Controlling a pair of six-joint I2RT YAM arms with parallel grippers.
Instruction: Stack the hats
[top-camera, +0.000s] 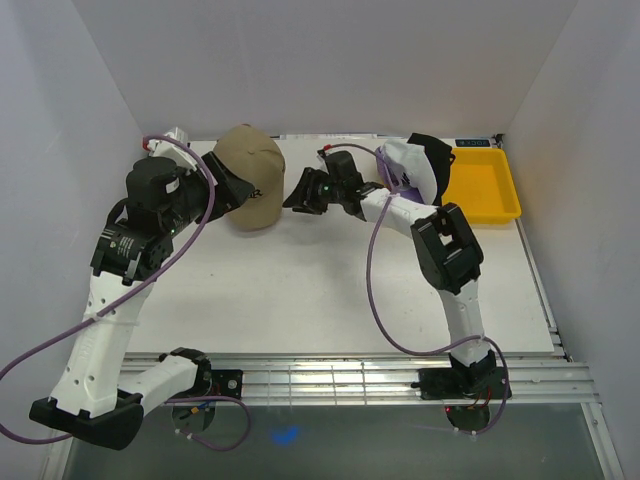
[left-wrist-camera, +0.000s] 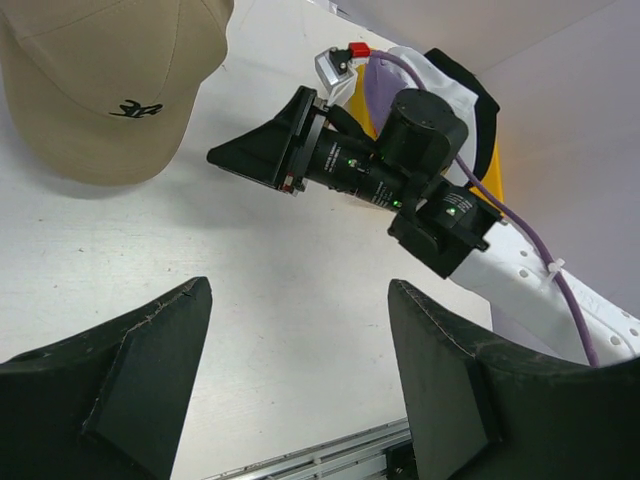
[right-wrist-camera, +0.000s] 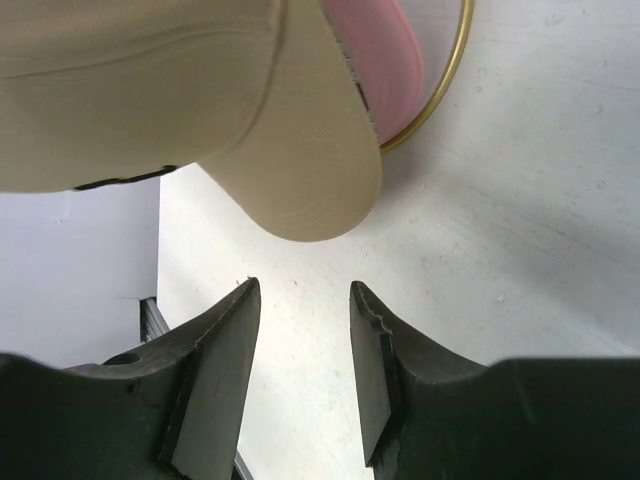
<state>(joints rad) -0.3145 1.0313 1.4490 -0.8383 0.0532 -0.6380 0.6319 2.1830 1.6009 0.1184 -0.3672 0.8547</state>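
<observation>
The tan cap with a dark letter sits at the back left of the table, over a pink cap whose edge shows only in the right wrist view. The white cap, purple cap and black cap lie bunched together at the back right. My left gripper is open and empty at the tan cap's left side; that cap shows in the left wrist view. My right gripper is open and empty, just right of the tan brim.
A yellow tray stands at the back right, with the bunched caps in it. White walls close in the table on three sides. A thin gold curved rim runs round the pink cap. Metal rails line the near edge.
</observation>
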